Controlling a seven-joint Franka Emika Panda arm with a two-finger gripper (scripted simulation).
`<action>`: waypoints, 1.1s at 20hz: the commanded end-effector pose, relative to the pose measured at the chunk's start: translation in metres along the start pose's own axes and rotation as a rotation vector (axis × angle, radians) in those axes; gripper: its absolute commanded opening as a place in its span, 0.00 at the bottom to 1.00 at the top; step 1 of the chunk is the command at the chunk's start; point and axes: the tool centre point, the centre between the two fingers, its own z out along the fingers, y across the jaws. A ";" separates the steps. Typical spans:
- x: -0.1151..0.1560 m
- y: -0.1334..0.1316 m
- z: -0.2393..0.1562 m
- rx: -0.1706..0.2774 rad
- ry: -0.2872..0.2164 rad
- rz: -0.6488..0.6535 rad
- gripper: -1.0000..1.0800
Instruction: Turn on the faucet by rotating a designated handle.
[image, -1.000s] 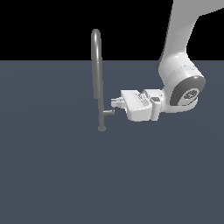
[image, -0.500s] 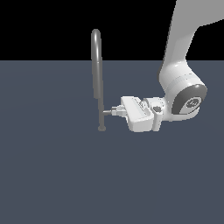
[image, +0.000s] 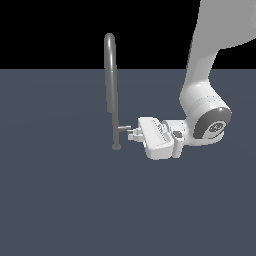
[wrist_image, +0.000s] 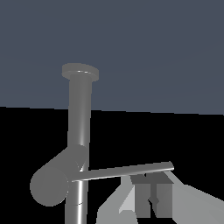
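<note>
The faucet (image: 113, 85) is a tall slim grey gooseneck pipe standing on a small round base. Its handle (image: 123, 128) is a short stub low on the pipe, on the exterior view's right side. My gripper (image: 133, 134) lies sideways at that stub, fingertips touching or nearly touching the handle's end. In the wrist view the faucet (wrist_image: 79, 118) shows with the handle stub (wrist_image: 54, 182) and its thin rod (wrist_image: 127, 169). The rod crosses just over my gripper (wrist_image: 151, 187), whose fingers are pressed together and grip nothing.
A flat dark grey-blue floor (image: 60, 200) spreads all around the faucet. My white arm (image: 205, 110) comes down from the exterior view's upper right.
My hand has moved lower beside the faucet. The handle end has stayed at about the same height.
</note>
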 end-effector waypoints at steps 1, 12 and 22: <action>0.025 0.010 0.000 0.005 0.003 0.035 0.00; 0.045 -0.006 0.000 0.005 0.003 0.030 0.00; 0.045 -0.026 0.000 0.000 -0.002 0.011 0.00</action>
